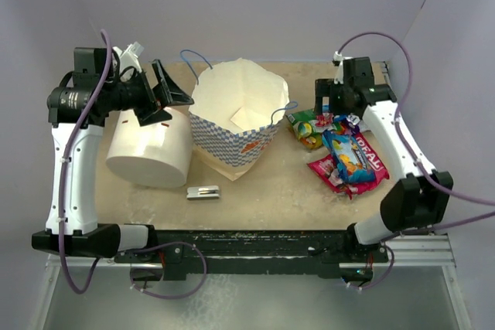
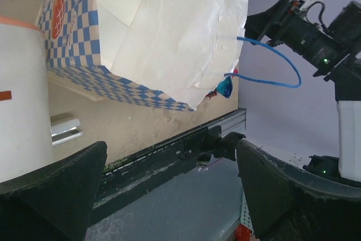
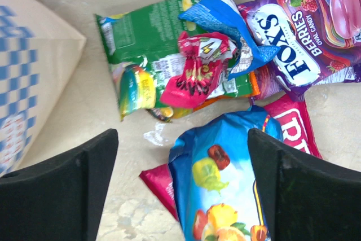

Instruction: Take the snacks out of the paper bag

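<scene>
The paper bag [image 1: 236, 117] stands open mid-table, its cream inside showing; I see no packet in it from above. It also shows in the left wrist view [image 2: 169, 32] and at the left edge of the right wrist view [image 3: 28, 71]. The snacks [image 1: 344, 152] lie in a pile right of the bag: a green packet [image 3: 158, 26], a purple one [image 3: 304, 43], a small red-pink one [image 3: 197, 69] and a blue one [image 3: 223, 179]. My right gripper [image 1: 331, 113] [image 3: 180, 190] hovers open and empty over the pile. My left gripper [image 1: 172, 104] [image 2: 169, 190] is open and empty by the bag's left rim.
A plain white cylinder [image 1: 149, 148] lies left of the bag, under my left arm. A small grey metal clip [image 1: 203, 192] lies in front of the bag. Walls close in the table at the back and both sides.
</scene>
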Robot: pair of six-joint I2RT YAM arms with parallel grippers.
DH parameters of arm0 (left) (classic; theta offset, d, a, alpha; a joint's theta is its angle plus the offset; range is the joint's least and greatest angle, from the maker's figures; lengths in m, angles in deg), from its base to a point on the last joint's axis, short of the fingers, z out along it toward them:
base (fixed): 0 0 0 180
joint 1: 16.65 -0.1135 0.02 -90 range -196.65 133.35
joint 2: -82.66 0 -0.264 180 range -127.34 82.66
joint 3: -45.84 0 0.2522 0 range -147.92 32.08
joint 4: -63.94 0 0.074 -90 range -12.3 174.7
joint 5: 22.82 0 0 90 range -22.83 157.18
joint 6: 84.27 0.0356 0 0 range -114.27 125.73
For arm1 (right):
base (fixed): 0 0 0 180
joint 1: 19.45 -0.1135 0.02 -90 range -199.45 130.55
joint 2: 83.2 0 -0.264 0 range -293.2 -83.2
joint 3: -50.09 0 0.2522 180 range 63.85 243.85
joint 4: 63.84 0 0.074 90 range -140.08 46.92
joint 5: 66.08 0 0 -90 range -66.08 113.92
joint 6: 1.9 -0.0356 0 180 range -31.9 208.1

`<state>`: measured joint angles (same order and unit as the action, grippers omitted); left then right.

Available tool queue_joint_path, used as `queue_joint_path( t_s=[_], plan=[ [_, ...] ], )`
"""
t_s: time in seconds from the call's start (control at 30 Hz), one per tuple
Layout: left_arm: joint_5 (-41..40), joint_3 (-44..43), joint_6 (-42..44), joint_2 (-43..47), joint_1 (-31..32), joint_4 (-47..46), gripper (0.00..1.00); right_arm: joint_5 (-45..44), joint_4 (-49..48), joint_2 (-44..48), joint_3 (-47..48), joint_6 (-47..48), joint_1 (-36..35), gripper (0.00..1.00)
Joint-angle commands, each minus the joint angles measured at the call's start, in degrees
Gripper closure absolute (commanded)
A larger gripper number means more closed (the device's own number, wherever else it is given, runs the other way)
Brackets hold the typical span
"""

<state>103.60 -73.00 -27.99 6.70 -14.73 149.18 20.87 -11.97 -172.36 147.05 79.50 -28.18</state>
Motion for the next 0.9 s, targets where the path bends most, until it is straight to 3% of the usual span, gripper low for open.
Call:
queue_joint_path(
  t_s=[0.0,0.2,0.37,0.63,0.77,0.87],
  plan=[
    [3.9,5.12,-2.28,4.21,-0.27,-5.88,0.01,8.08,2.75,7.07,-1.45,-3.14,-0.15,0.01],
    [4.74,9.14,-2.03,7.62,-0.24,-10.18,0.01,13.85,1.55,14.87,1.86,-10.52,-0.15,0.01],
    [3.22,3.15,3.2,7.24,0.27,-10.04,0.01,16.52,4.24,17.92,11.86,-14.3,-0.15,0.0],
    [-11.44,-6.32,13.75,10.36,9.13,-7.33,0.01,15.71,4.05,27.15,23.93,-14.06,-0.19,0.0],
    [-22.63,-8.56,18.59,13.82,15.81,-4.31,0.01,12.03,4.31,31.73,24.49,-14.16,-0.15,0.01],
    [-25.54,-8.05,22.24,18.49,16.19,-6.34,0.01,9.31,5.52,34.46,22.86,-15.04,-0.15,0.0]
  ],
)
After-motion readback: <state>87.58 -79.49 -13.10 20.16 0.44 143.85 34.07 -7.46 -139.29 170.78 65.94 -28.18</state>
